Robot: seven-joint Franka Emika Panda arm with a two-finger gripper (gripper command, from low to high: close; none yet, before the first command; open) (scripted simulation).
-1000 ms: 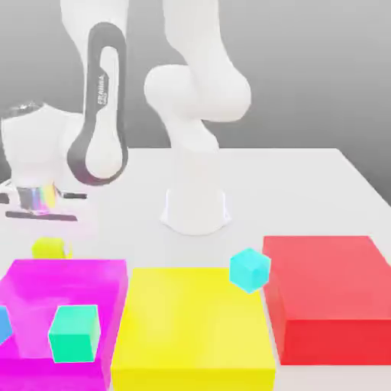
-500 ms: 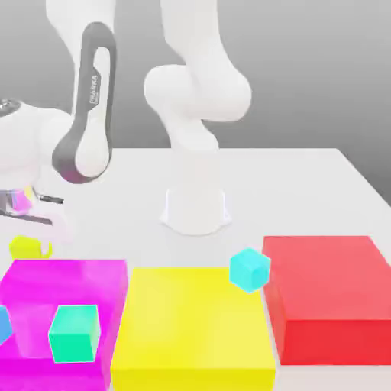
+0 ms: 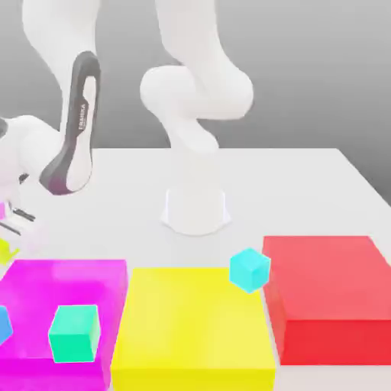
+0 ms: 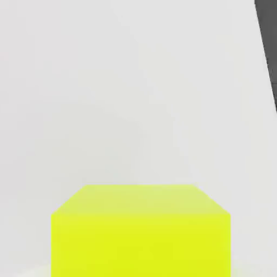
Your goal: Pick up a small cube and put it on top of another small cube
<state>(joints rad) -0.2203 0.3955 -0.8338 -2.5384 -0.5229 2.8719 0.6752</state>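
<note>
**Lime-yellow cube held above the table, beneath the hand**

In the hand view, a small lime-yellow cube (image 4: 140, 230) is seen close up, held in the claw above the white table (image 4: 135, 97). Its top face and one side face are shown, both plain and matte. Bare table surface stretches behind it.

In the exterior view, three flat blocks are laid in a row nearest the camera: a magenta block (image 3: 65, 305) on the exterior view's left, a large yellow block (image 3: 191, 328) in the middle, and a red block (image 3: 328, 294) on the exterior view's right. A teal-green cube (image 3: 74, 333) is seen over the magenta block, and a slice of a blue cube (image 3: 4, 324) is cut by the picture's left edge beside it. A cyan cube (image 3: 250, 269) is seen tilted at the far corner of the yellow block, just beside the red one.

Behind the magenta block, at the exterior view's far left edge, a sliver of the lime-yellow cube (image 3: 6, 250) is seen held in the claw. The arm (image 3: 72, 126) is bent down toward that spot, and its hand is cut off by the picture's edge. The claw is gripping the cube.

Farther back, the arm's white base (image 3: 196, 206) is planted on the table, well apart from all the blocks.
</note>
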